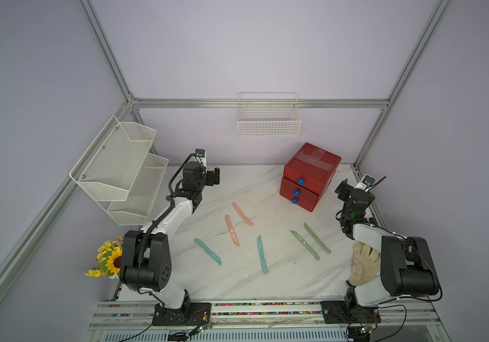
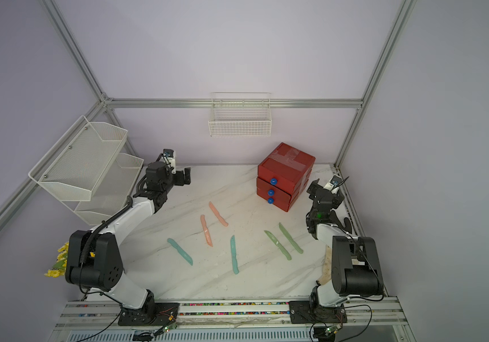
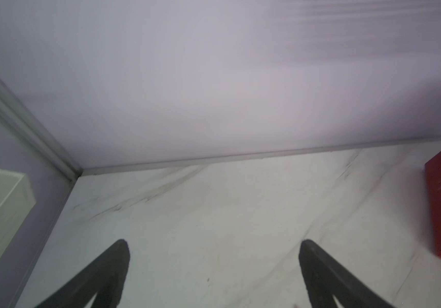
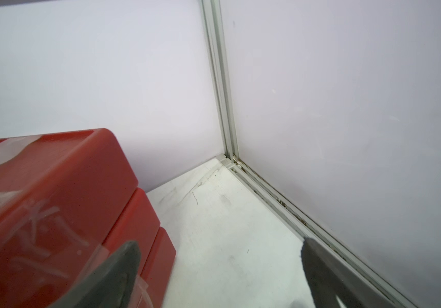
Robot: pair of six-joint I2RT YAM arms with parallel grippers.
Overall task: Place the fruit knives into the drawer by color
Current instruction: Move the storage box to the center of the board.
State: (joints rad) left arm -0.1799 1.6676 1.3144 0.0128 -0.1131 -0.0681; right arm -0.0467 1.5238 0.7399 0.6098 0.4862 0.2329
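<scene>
Your right gripper (image 4: 219,244) stood just beside the drawer (image 1: 311,174), at the flank away from its blue knobs (image 1: 297,192), jaws spread wide and holding nothing. Your left gripper (image 3: 215,245) hung well apart from the drawer, off toward its knob side, jaws equally spread and bare. All six fruit knives (image 1: 232,230) lay flat out in front of the knob face. The pale green pair was nearest it, side by side, long axes slanting away from the drawer. The pink pair lay farther out. The teal pair (image 1: 262,258) lay farthest. So the knives lay behind your right jaws, not ahead of them; I judge that arm nearer the green ones. All three drawers sat shut, their contents hidden.
</scene>
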